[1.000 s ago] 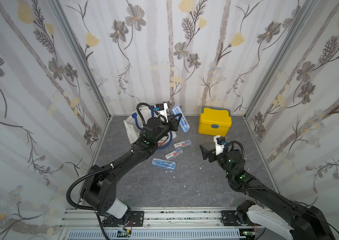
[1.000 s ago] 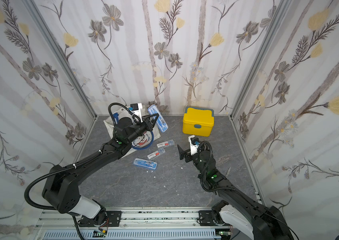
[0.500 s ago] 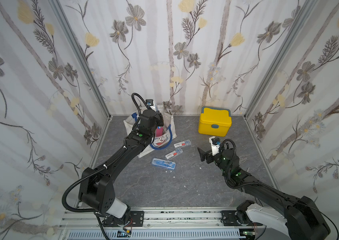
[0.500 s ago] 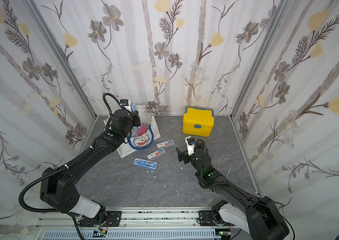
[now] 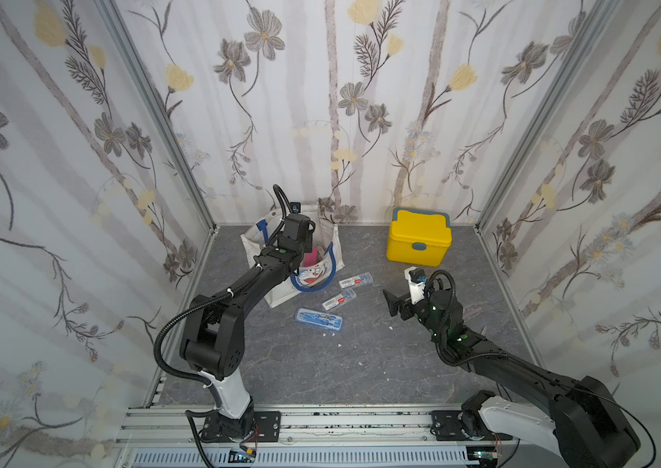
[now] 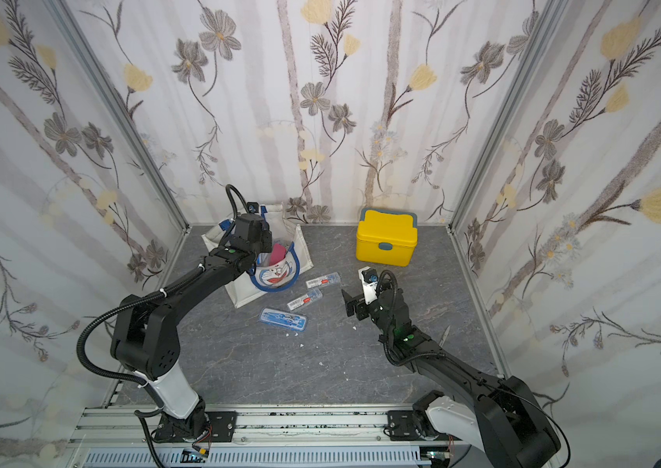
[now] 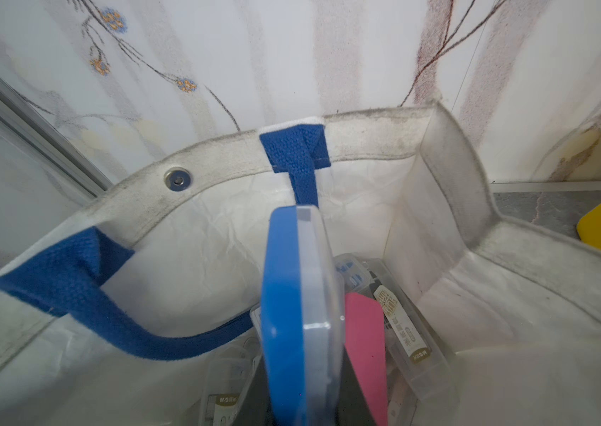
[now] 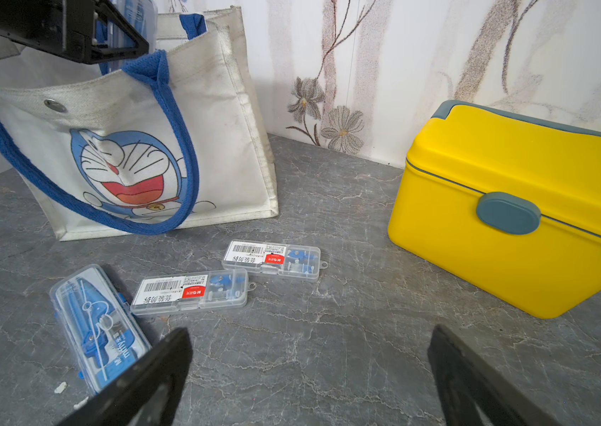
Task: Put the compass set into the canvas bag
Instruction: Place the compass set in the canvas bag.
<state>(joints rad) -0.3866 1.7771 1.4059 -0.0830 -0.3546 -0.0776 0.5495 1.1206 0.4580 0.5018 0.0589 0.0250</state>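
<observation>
Drop-in step: holding compass case (image 7: 299, 295) clamped in left gripper (image 7: 301, 402), with bag (image 7: 365, 132) around it. Next, likely: unclamp, lift out. Right gripper (image 8: 306, 369) apart, empty.

The grey, marble-patterned desk (image 5: 320, 364) carries the white canvas bag (image 8: 225, 121), which stands near the back wall, and a yellow box (image 5: 418, 243) well apart from it. Before the bag lie a small clear case (image 5: 356, 280), a second clear case (image 5: 339, 300) and a blue compass set (image 5: 318, 319).
</observation>
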